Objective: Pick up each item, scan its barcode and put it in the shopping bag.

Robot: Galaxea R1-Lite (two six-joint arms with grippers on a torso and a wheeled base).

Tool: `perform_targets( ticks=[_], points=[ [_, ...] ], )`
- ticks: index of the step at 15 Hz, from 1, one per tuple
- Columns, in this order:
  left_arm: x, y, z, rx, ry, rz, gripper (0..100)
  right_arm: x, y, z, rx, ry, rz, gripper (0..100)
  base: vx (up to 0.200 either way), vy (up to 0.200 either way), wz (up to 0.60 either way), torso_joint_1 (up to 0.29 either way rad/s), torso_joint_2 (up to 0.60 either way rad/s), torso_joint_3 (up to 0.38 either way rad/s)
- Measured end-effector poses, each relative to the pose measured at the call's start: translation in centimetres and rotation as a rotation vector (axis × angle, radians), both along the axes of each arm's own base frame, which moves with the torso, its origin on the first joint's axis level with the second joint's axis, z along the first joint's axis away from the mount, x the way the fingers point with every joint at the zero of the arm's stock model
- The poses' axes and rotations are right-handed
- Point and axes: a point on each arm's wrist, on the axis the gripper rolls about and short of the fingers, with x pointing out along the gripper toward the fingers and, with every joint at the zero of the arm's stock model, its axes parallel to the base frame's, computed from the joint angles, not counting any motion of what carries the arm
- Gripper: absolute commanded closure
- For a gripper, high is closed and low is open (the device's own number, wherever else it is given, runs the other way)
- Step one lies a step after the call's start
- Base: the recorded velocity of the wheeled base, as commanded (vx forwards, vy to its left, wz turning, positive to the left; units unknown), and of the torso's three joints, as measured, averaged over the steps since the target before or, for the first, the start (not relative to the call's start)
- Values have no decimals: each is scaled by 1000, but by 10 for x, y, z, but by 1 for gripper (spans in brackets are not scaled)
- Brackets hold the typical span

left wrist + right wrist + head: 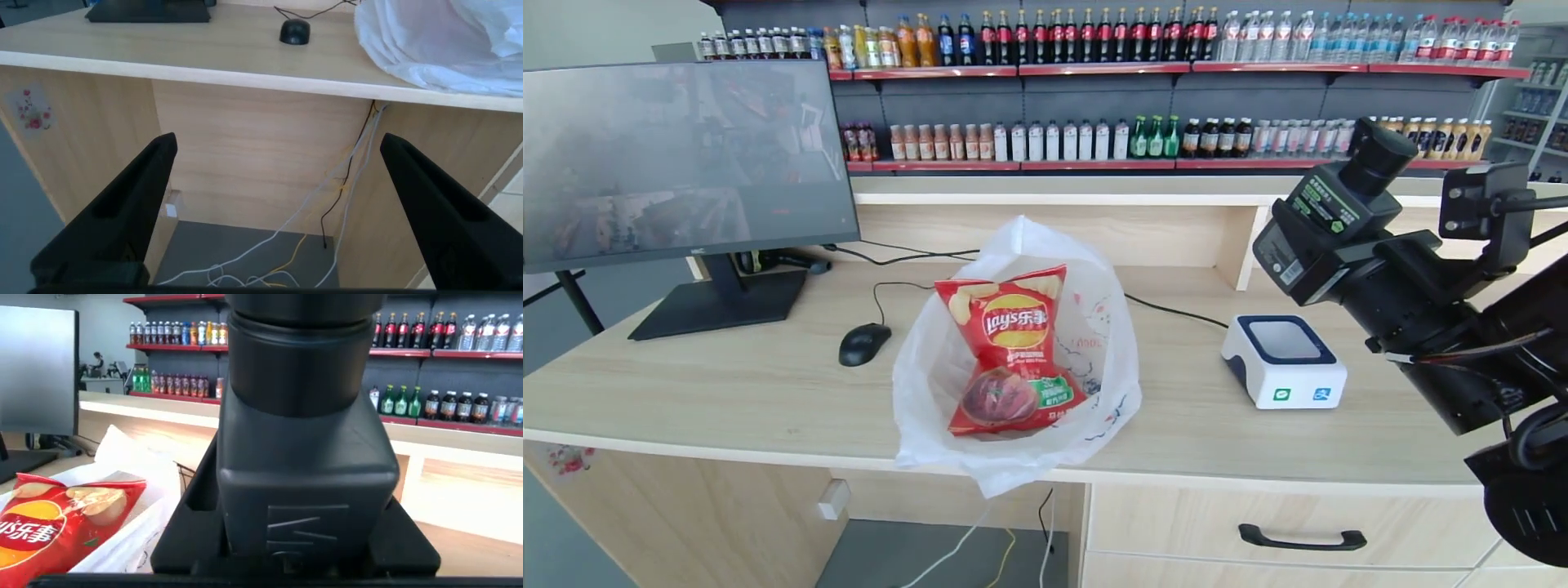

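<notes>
Head overlooks counter (pixel 727 384), wrists close, bag (pixel 921 384) apparently shared

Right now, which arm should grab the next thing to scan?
Probably left. The left end effector is open and empty, low in front of the counter. The right end effector is busy gripping a black device, up above the counter near the barcode scanner.

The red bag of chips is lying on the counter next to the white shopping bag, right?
Not quite. The red bag of chips is inside the white shopping bag, not next to it. The shopping bag sits open on the counter. The head view shows this.
</notes>
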Motion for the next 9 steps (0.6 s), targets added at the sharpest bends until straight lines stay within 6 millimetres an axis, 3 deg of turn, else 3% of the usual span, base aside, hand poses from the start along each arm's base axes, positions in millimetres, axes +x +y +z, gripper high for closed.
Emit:
perform_targets(
  ticks=[3, 9],
  points=[
    [0, 0, 0, 0, -1, 0, 0, 1, 0, 0, 0, 0, 0, 100, 0, 200, 0, 2, 1, 4],
    [0, 0, 0, 3, -1, 0, 0, 4, 1, -3, 4, 10, -3, 100, 0, 0, 0, 0, 0, 0]
  ],
)
